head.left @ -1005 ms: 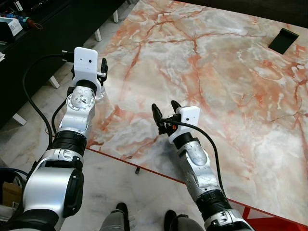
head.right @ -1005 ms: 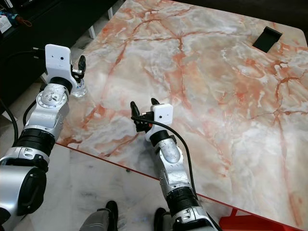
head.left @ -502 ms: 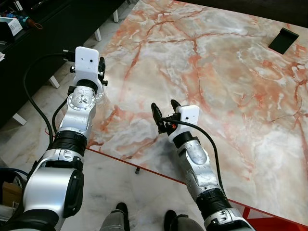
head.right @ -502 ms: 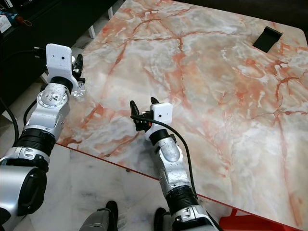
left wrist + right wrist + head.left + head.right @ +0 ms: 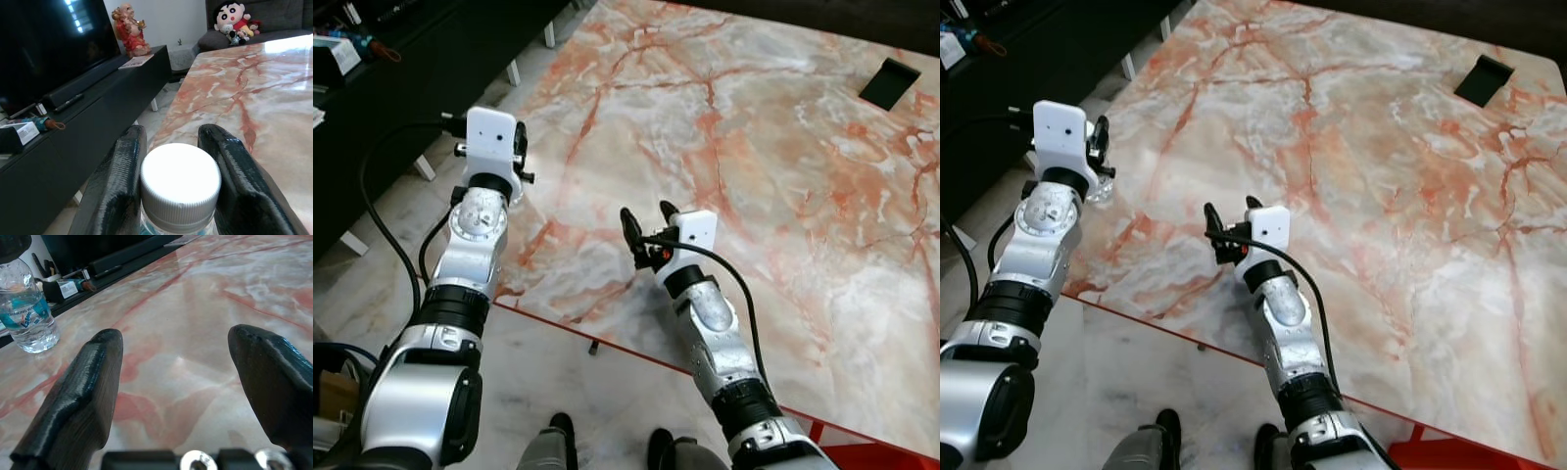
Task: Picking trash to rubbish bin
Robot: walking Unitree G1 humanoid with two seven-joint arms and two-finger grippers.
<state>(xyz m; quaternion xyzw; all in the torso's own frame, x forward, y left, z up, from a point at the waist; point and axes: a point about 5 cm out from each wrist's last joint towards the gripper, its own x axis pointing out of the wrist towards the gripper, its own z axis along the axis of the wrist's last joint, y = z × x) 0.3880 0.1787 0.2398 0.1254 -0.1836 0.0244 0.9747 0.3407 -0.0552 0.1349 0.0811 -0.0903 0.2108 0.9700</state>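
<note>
Left gripper point(image 5: 178, 196): fingers closed on bottle point(image 5: 27, 308) at its white cap.
Bottle label: blue, writing reads "DRINKING WATER".
Right gripper point(image 5: 178, 382): wide open, empty, over table point(image 5: 783, 166).

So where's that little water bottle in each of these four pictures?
Left eye view: hidden behind the left gripper, at the marble table's near-left edge.
Right eye view: water bottle base peeks out below that gripper.
Left wrist view: white cap between the black fingers.
Right wrist view: standing beyond the right gripper.
Shared landmark: the marble table.
</note>
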